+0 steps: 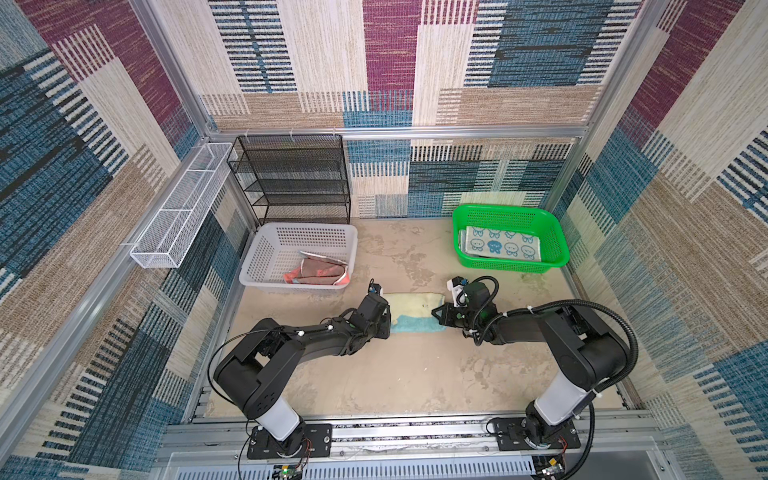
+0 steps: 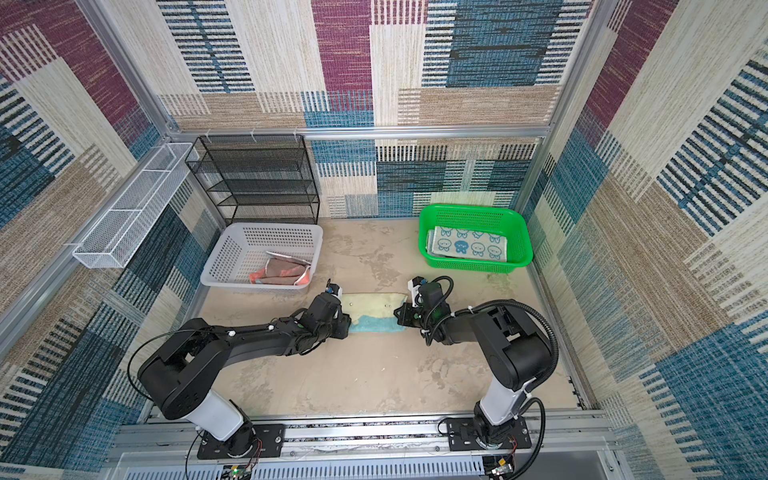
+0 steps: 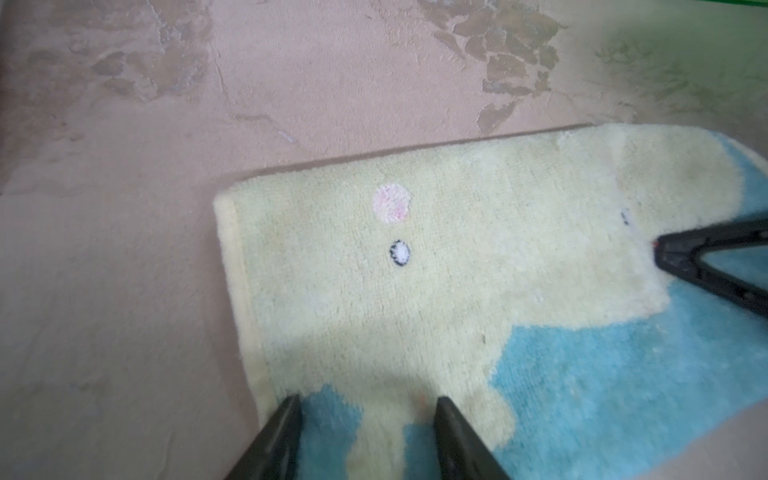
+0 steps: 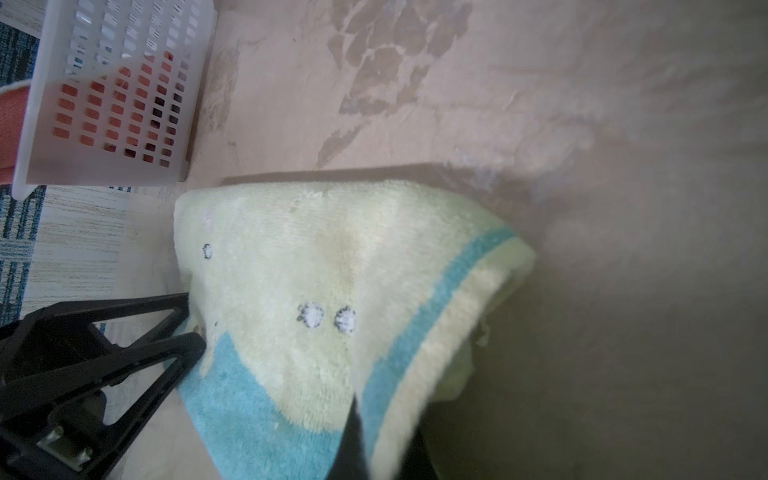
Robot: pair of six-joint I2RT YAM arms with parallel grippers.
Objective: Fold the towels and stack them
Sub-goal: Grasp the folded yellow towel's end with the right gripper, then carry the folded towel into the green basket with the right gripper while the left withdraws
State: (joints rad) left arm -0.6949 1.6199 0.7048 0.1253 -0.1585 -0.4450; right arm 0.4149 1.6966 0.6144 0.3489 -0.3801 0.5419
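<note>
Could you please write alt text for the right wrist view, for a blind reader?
A cream and teal towel lies on the table, one edge lifted in the shut right gripper. The open left gripper is at its opposite edge; a white basket stands beyond.

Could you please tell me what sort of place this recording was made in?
Most likely a robot test cell, not a real home: an aluminium frame carries patterned wall panels, the left arm and right arm are bolted to a front rail, and a green basket holds a folded rabbit towel.
</note>
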